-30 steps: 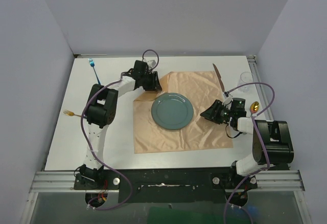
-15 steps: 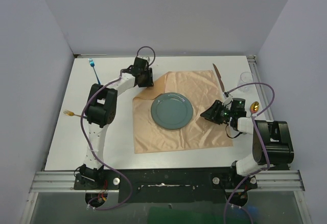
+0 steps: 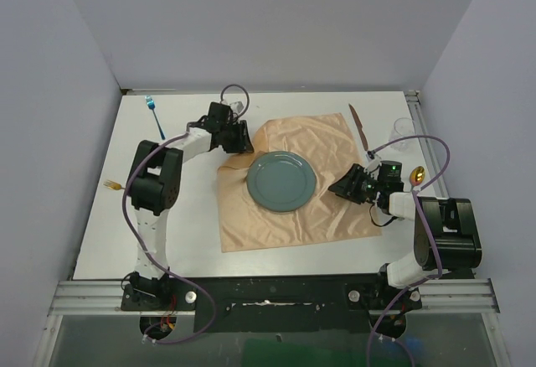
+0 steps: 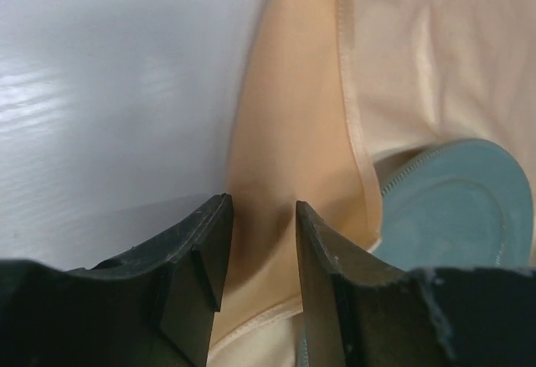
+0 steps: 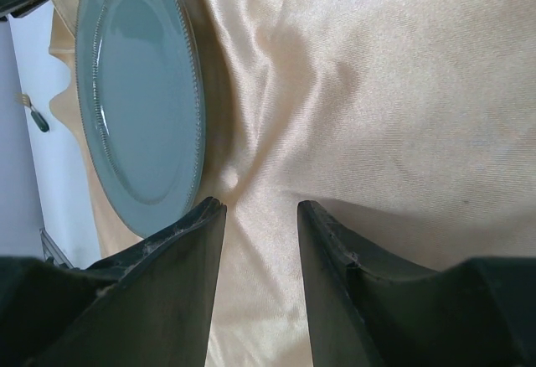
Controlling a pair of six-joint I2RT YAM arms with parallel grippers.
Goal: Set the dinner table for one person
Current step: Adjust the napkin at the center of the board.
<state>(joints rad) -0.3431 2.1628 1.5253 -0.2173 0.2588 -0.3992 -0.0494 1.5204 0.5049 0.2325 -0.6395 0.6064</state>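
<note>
The dinner table (image 3: 184, 216) is a white top carrying a peach cloth (image 3: 318, 145) with a teal plate (image 3: 282, 181) at its middle. My left gripper (image 3: 244, 143) is at the cloth's far left corner. In the left wrist view its jaws (image 4: 261, 204) stand apart, straddling a raised fold of cloth (image 4: 285, 116), and the plate's rim (image 4: 461, 208) lies to the right. My right gripper (image 3: 336, 189) rests on the cloth just right of the plate. It is open (image 5: 260, 204), with smooth cloth (image 5: 377, 90) between the tips and the plate (image 5: 138, 90) beside them.
A blue-handled utensil (image 3: 152, 109) lies at the far left and a gold fork (image 3: 113, 186) near the left edge. A brown knife (image 3: 360, 126), a clear glass (image 3: 404, 131) and a gold spoon (image 3: 418, 176) sit right of the cloth. Aluminium rails edge the table.
My left gripper has moved left, and the cloth's far left corner has come with it, rumpling that edge. The right gripper and the plate have stayed put.
</note>
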